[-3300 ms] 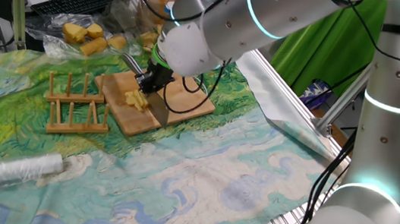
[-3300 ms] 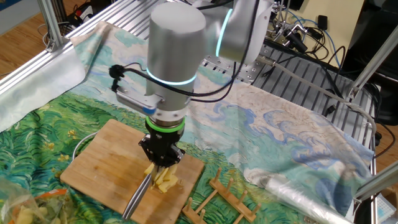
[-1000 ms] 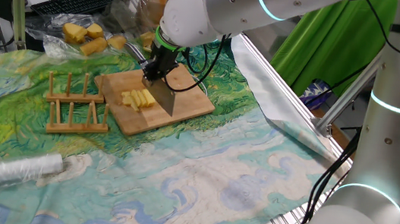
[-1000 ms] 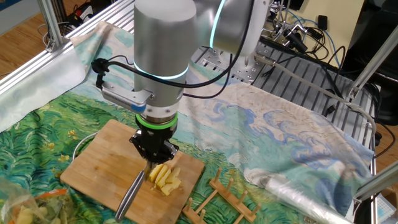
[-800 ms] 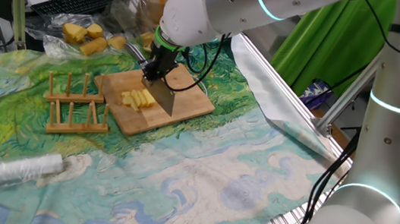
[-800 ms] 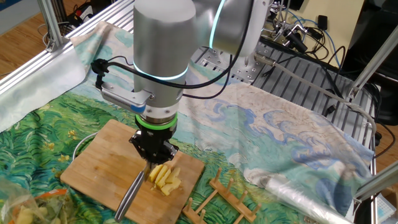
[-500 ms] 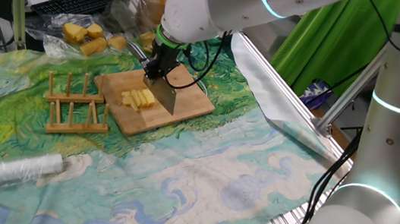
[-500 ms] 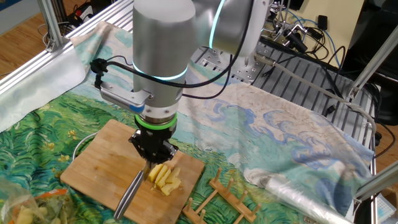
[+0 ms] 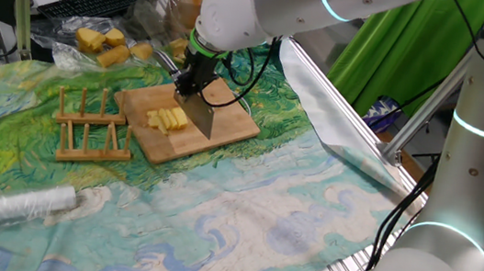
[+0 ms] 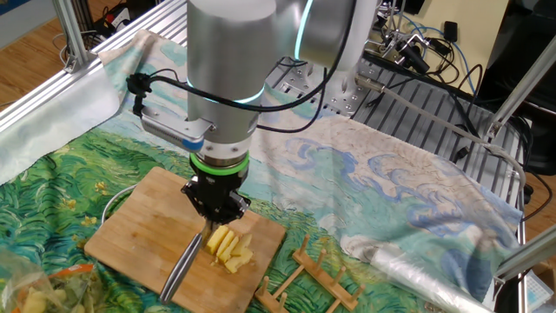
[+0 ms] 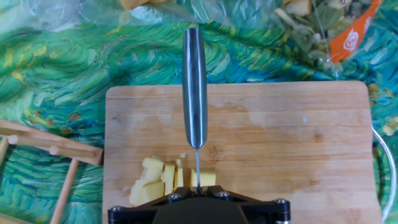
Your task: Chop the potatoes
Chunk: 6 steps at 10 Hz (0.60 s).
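Note:
The potatoes point(image 9: 167, 120) are a small heap of pale-yellow slices and sticks on a wooden cutting board point(image 9: 236, 127). My gripper point(image 9: 195, 82) is shut on a knife point(image 9: 200, 117) whose blade stands upright just right of the heap. From the other side, the gripper point(image 10: 215, 217) hovers over the potatoes point(image 10: 228, 249) and the knife's grey handle point(image 10: 181, 268) points toward the board's point(image 10: 139, 224) near edge. In the hand view the handle point(image 11: 194, 87) runs straight ahead, and the potatoes point(image 11: 155, 182) lie mostly left of the thin blade, partly hidden by the gripper point(image 11: 198, 194).
A wooden peg rack point(image 9: 90, 126) stands left of the board. A plastic bag of potato chunks point(image 9: 105, 45) lies behind it. A plastic-wrapped roll point(image 9: 2, 208) lies at the cloth's front left. A bag of peelings point(image 11: 317, 25) sits beyond the board.
The hand with the knife has risen very slightly beside the heap. The potato pieces have not moved.

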{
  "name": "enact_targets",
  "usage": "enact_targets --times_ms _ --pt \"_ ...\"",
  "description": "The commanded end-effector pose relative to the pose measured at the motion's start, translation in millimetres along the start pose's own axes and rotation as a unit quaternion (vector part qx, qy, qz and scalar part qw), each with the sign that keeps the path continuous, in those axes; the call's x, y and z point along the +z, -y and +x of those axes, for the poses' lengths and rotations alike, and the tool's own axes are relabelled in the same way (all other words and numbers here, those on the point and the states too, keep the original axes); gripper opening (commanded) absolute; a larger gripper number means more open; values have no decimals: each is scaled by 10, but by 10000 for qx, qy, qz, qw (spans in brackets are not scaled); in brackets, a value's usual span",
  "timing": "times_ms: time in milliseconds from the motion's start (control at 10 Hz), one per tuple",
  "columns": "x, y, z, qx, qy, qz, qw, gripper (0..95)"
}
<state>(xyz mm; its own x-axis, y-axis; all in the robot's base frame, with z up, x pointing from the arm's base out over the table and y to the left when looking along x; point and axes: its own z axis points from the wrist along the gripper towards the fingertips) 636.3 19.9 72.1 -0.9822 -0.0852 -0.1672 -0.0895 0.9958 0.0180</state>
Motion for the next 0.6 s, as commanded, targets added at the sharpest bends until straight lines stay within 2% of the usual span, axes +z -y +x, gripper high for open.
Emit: enact_targets --times_ms 100,200,300,600 --pt "306 -32 14 22 124 -45 9999 0" --pt "388 -44 14 15 176 -51 9998 0" --pt "413 -46 14 24 168 -54 9998 0" --pt "393 -45 16 26 184 -63 9998 0"
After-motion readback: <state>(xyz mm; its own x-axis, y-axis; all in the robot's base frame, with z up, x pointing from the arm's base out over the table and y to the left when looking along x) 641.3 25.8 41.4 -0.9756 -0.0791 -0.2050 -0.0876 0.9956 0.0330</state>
